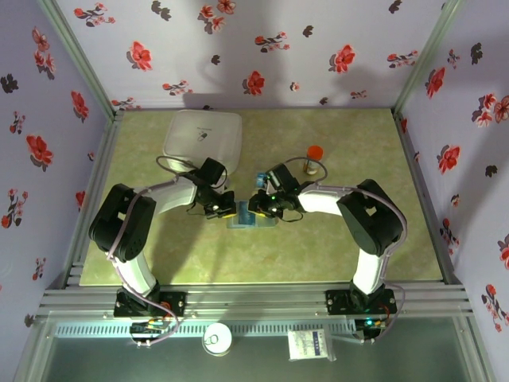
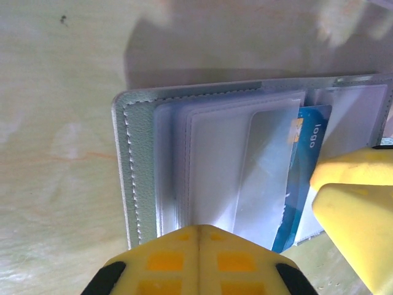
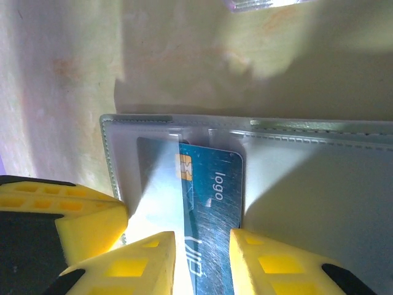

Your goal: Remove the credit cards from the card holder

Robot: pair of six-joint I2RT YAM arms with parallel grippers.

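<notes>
Our shut left gripper [image 2: 198, 246] presses the card holder [image 2: 138, 184]. The right gripper [image 3: 201, 246] straddles the blue card [image 3: 212, 184], stiff and slick, at its exposed end; we cannot tell whether it grips.

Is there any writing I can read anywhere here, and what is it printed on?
"logo": on the blue card, tucked in the card holder.
Larger letters lower on that card: partly hidden, unreadable.
Mark on the white box: too small to read.
Print on the packet: too small to read.
</notes>
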